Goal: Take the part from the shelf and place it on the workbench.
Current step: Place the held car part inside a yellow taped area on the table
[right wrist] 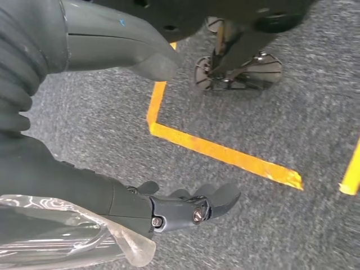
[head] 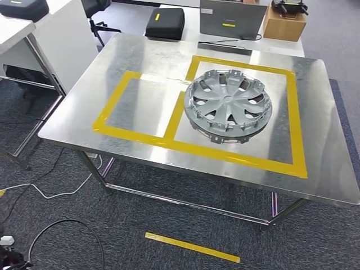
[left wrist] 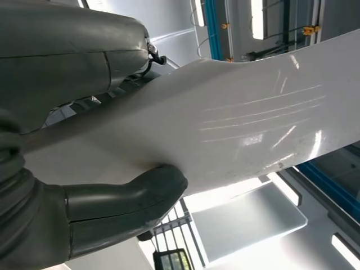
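In the left wrist view my left hand grips a flat, glossy white part, thumb on one face and the other fingers on the opposite face. In the right wrist view my right hand hangs over grey carpet, its fingers stretched out and its thumb apart, holding nothing. Ahead in the head view stands the steel workbench. It carries two yellow-taped rectangles, and a grey wheel cover lies in the right one. The left rectangle is bare metal.
Behind the bench are a black case, a grey laptop and a cardboard box. A white desk stands at the left. Cables and a yellow tape strip lie on the carpet before the bench.
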{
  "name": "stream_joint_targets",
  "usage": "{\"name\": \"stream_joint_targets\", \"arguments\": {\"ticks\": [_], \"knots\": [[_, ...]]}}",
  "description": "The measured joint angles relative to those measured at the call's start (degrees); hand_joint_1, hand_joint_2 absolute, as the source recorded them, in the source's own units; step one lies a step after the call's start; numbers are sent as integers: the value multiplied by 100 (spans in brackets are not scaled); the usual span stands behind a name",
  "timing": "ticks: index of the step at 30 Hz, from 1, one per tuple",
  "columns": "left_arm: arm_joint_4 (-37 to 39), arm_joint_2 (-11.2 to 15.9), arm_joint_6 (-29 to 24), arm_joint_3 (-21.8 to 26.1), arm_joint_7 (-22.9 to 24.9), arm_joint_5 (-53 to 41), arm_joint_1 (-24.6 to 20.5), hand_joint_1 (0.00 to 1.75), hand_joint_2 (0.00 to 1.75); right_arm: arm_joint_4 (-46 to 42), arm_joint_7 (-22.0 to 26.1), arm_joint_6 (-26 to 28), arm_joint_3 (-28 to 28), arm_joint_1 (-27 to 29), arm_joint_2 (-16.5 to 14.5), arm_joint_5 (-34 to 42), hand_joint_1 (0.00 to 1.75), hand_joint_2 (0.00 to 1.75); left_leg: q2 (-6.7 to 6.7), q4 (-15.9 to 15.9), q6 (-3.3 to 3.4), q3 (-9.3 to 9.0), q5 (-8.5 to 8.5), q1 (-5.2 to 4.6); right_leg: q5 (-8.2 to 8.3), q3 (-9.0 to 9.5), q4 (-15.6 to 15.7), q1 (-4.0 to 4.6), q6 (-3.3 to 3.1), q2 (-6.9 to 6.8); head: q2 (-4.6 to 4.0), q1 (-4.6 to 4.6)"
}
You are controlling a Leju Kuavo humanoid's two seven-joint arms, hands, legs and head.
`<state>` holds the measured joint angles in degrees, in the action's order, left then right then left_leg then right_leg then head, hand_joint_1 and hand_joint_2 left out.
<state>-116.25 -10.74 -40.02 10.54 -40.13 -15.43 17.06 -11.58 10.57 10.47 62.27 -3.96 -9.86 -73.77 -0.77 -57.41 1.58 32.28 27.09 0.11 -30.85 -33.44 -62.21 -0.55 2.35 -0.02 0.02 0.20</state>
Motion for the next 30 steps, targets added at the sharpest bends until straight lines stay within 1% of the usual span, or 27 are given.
{"name": "stream_joint_targets", "arguments": {"ticks": [1, 2, 3, 6, 10, 12, 16, 18, 19, 20, 21, 22, 24, 25, 26, 27, 28, 29, 30], "knots": [[2, 2, 0, 0, 0, -2, 0, 175, 175, 0, 3, 2, 4, -9, 0, 2, 0, 175, -16, -11, -26, -1, 12, -9, 123, 145, 314, 2, -26, 9, 0, -3], [4, 5, 0, 0, 0, -3, -1, 175, 175, 1, 6, 3, 6, -14, -1, 3, 0, 175, -25, -31, -38, 5, 25, -22, 170, 227, 485, 1, -44, 18, 0, -2], [5, 10, 0, 0, 0, -3, -1, 175, 175, 1, 8, 4, 8, -15, -2, 3, 0, 175, -31, -46, -26, 14, 27, -35, 161, 253, 532, 3, -56, 23, 0, -5], [7, 20, -1, 0, 0, -2, -1, 175, 175, 1, 11, 13, 15, -7, -4, 2, 0, 175, -35, -36, 41, 9, 14, -33, 180, 261, 538, 10, -67, 29, 0, -8], [8, 23, 0, 0, 0, 1, -3, 175, 175, 1, 18, 11, 22, -11, -5, -1, 0, 175, -35, 1, 22, -13, 4, -23, 167, 264, 536, 23, -105, 29, 0, -7], [8, 23, -1, 0, 0, -2, -3, 175, 175, 2, 20, 9, 23, -12, -9, -3, 0, 175, -35, -4, 19, -12, 8, -23, 165, 265, 535, 20, -112, 25, 0, -8], [8, 23, -1, 0, 0, -40, -1, 175, 175, 2, 7, 7, 25, -12, -15, -9, 0, 175, -35, -27, 22, -3, 29, -31, 162, 269, 534, 13, -103, 22, 0, -8], [8, 23, -2, 0, 0, -54, 0, 175, 175, 1, 6, 7, 26, -16, -18, -10, 0, 175, -35, -17, 27, 6, 43, -40, 157, 276, 550, 6, -80, 20, 0, -8], [8, 23, -2, 0, 0, -58, 2, 175, 175, 0, 11, 7, 27, -20, -19, -9, 0, 175, -33, 27, 25, -15, 31, -24, 146, 271, 546, 2, -63, 19, 0, -8], [8, 23, -2, 0, 0, -68, 4, 175, 175, -1, 20, 8, 28, -22, -20, -9, 0, 175, -30, 81, 30, -46, 18, -7, 106, 247, 496, 4, -44, 18, -1, -2], [8, 24, -2, 0, 0, -81, 5, 175, 175, -2, 28, 8, 28, -25, -20, -8, 0, 175, -26, 133, 38, -80, 2, 13, 20, 173, 349, 4, -25, 18, -1, 11], [8, 26, -2, 1, 0, -94, 7, 175, 175, -2, 34, 8, 29, -26, -20, -7, 0, 175, -22, 169, 45, -114, -12, 32, -112, 33, 82, -1, -7, 17, -1, 28], [9, 27, -1, 1, 0, -118, 11, 175, 175, -1, 38, 7, 29, -22, -20, -6, 0, 175, -19, 173, 60, -127, 4, 33, -426, -387, -678, -13, 33, 16, 0, 54], [10, 27, -1, 2, 0, -128, 16, 175, 175, -1, 39, 6, 29, -15, -20, -3, 0, 175, -21, 170, 57, -136, 19, 34, -493, -566, -967, -20, 53, 14, 0, 57], [11, 25, -1, 2, 0, -138, 23, 175, 175, -1, 40, 4, 29, -6, -20, -1, 0, 175, -24, 167, 47, -154, 39, 36, -452, -655, -1070, -27, 72, 13, 0, 58], [12, 25, -2, 2, 0, -148, 29, 175, 175, 0, 41, 3, 30, 0, -20, 2, 0, 175, -29, 162, 31, -183, 65, 40, -299, -626, -944, -35, 86, 11, 0, 59], [13, 25, -2, 3, 0, -151, 35, 175, 175, 0, 42, 1, 31, 3, -20, 4, 0, 175, -33, 153, 9, -220, 99, 46, -70, -488, -619, -47, 96, 10, 0, 59], [13, 25, -2, 3, 0, -154, 37, 175, 175, 1, 43, -1, 31, 3, -20, 4, 0, 175, -37, 138, -21, -254, 140, 49, 128, -301, -225, -58, 104, 14, 0, 59], [13, 26, -2, 3, 0, -158, 36, 175, 175, 1, 44, -2, 31, -3, -20, 5, 0, 175, -40, 109, -56, -275, 191, 42, 242, -115, 122, -62, 85, 25, 0, 60]]}}
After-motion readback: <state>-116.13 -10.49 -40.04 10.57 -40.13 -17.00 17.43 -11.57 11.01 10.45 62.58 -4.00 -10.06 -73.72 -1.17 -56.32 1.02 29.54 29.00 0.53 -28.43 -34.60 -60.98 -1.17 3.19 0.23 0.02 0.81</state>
